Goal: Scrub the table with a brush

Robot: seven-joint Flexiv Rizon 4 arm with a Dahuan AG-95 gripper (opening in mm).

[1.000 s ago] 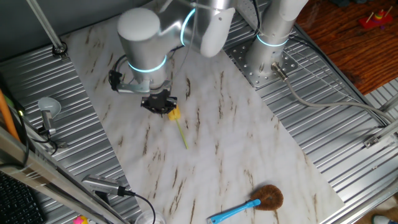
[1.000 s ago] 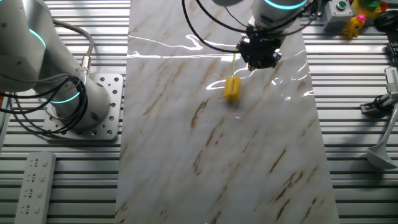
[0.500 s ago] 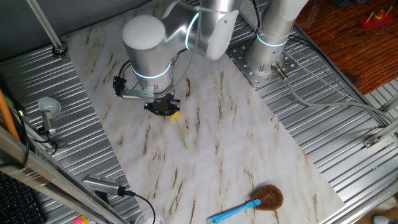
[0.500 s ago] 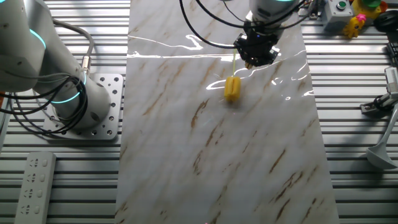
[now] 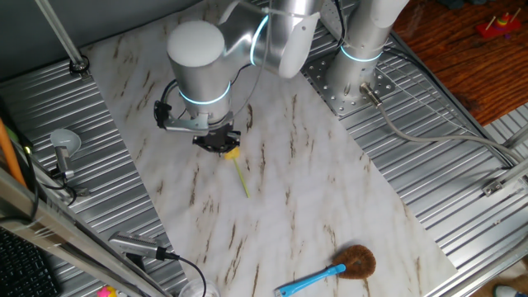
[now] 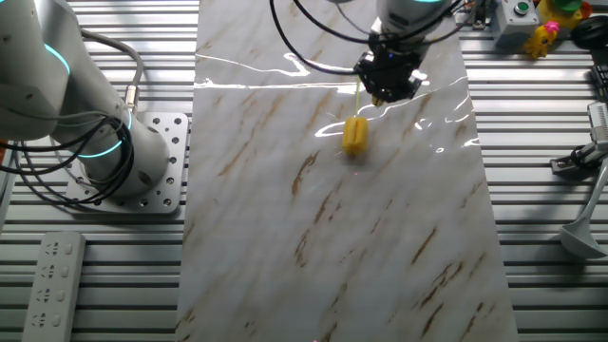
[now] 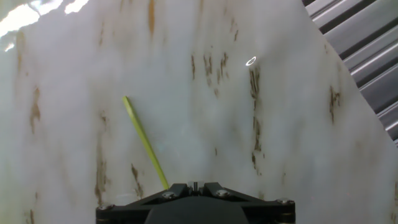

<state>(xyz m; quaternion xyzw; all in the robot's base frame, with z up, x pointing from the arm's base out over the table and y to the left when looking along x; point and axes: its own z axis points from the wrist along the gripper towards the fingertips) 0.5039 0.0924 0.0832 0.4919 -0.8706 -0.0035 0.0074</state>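
Observation:
The brush (image 5: 233, 153) lies flat on the white marble-patterned table (image 5: 313, 181). Its yellow bristle head is beside my gripper (image 5: 217, 144) and its thin handle points toward the near edge. In the other fixed view the head (image 6: 354, 135) lies on the table (image 6: 285, 237), a little in front of my gripper (image 6: 384, 87). In the hand view only the yellow-green handle (image 7: 144, 140) shows, running away from my gripper (image 7: 195, 185) over the table (image 7: 280, 124). The head is hidden under the hand. The jaws look closed together and hold nothing.
A blue-handled brush with round brown bristles (image 5: 346, 266) lies at the table's near end. A second arm's base (image 5: 355, 78) stands on a bolted plate beside the sheet (image 6: 114, 161). Ribbed grey metal surrounds the sheet, with a power strip, tools and cables (image 5: 62, 148) on it.
My gripper has shifted a little sideways over the table, closer to the brush head. The brush has not moved.

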